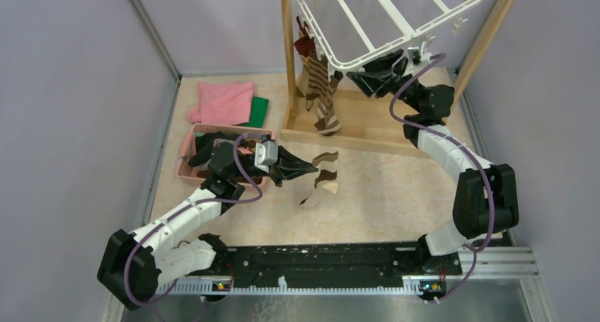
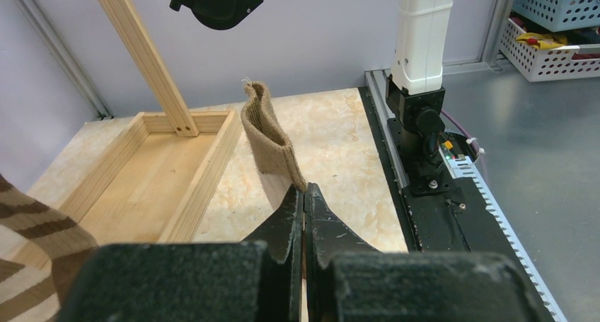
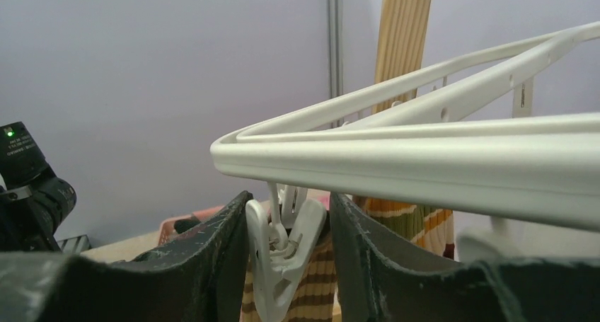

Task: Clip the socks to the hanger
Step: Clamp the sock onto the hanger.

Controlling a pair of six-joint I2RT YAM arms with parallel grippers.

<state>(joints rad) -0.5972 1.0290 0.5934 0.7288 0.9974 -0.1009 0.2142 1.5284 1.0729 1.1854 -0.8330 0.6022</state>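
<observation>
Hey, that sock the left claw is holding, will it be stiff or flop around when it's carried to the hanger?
Probably floppy: the sock droops and folds from the left claw. Likely light, since a pinch at one edge holds it. It may swing when moved, as it hangs from one end.

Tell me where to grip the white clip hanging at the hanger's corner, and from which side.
Pinch the clip across its two flared upper wings, coming in level from beneath the hanger rail, with one jaw of the right gripper on each side. It dangles with its wings spread, tapering downward.
</observation>
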